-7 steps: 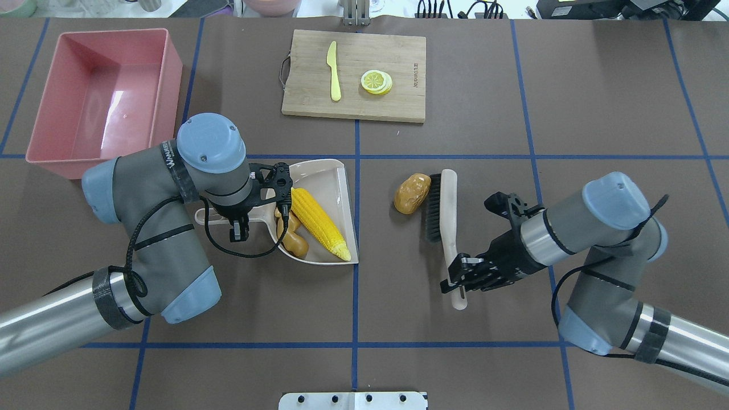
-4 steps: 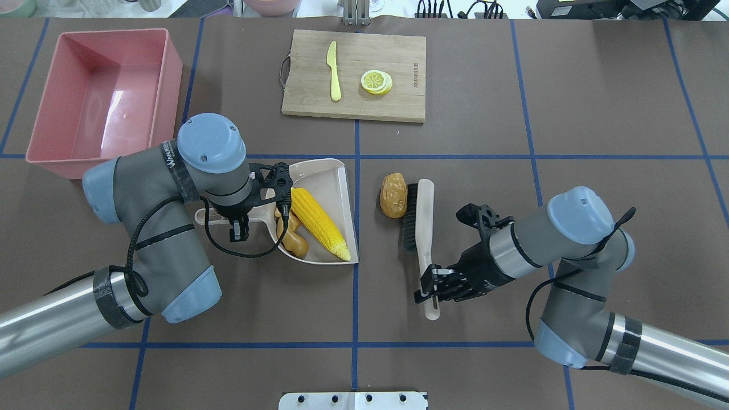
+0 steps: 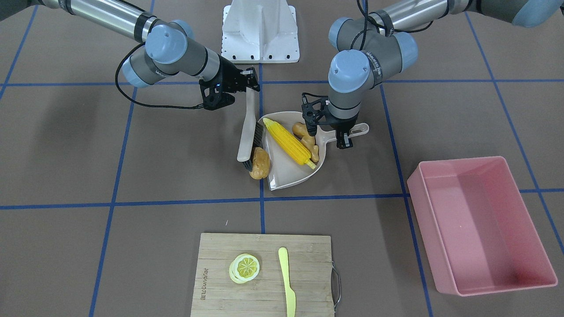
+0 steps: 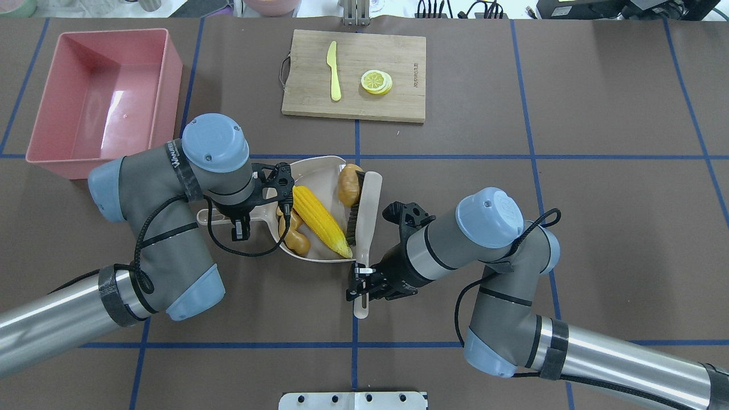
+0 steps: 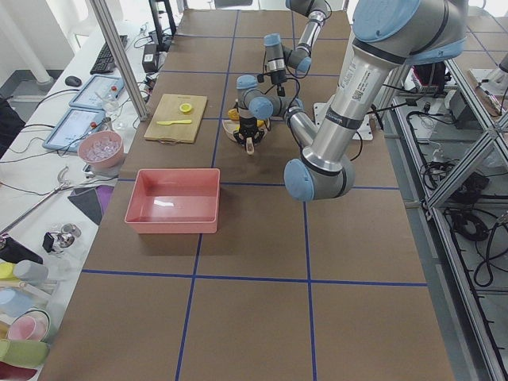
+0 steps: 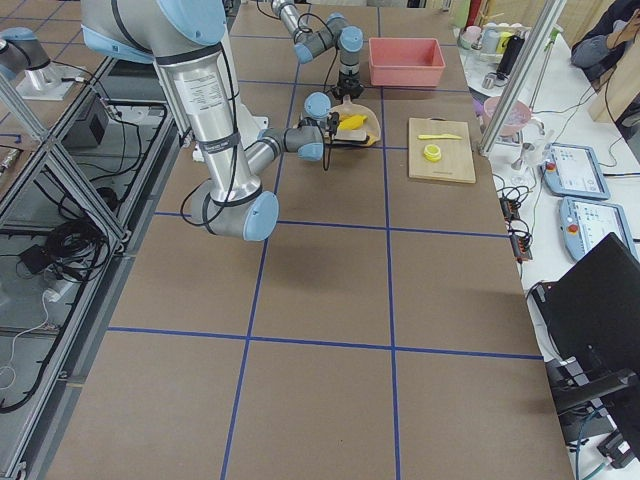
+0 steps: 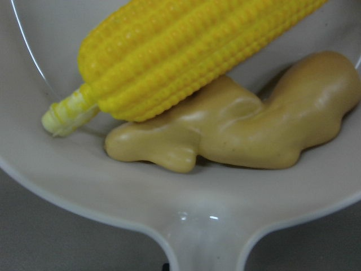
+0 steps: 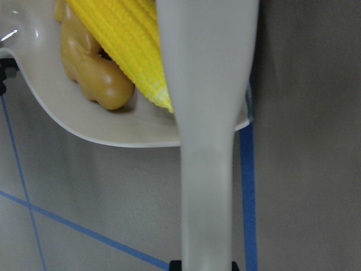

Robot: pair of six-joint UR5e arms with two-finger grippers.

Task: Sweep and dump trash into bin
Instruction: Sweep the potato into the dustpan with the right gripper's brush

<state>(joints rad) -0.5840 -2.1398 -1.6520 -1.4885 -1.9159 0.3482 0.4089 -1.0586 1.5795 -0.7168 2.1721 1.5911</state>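
The beige dustpan (image 4: 320, 173) lies mid-table with the yellow corn cob (image 4: 319, 219) and the tan ginger root (image 4: 296, 238) inside; both fill the left wrist view, corn (image 7: 197, 51) over ginger (image 7: 242, 135). My left gripper (image 4: 238, 222) is shut on the dustpan's handle (image 4: 206, 216). My right gripper (image 4: 360, 280) is shut on the handle of a beige brush (image 4: 367, 205), its bristles against the brown-orange potato (image 4: 348, 183) at the pan's open edge. In the front view the potato (image 3: 260, 163) sits on the pan's lip. The pink bin (image 4: 102, 97) stands empty at the far left.
A wooden cutting board (image 4: 398, 105) at the far middle carries a yellow knife (image 4: 334, 71) and lemon slices (image 4: 376, 81). The robot's base plate (image 4: 353, 400) is at the near edge. The bin's near corner lies close to my left arm's elbow.
My right gripper has swept the brush left, pushing the potato from right of the centre line to the dustpan's open edge. The left arm and the dustpan have barely moved.
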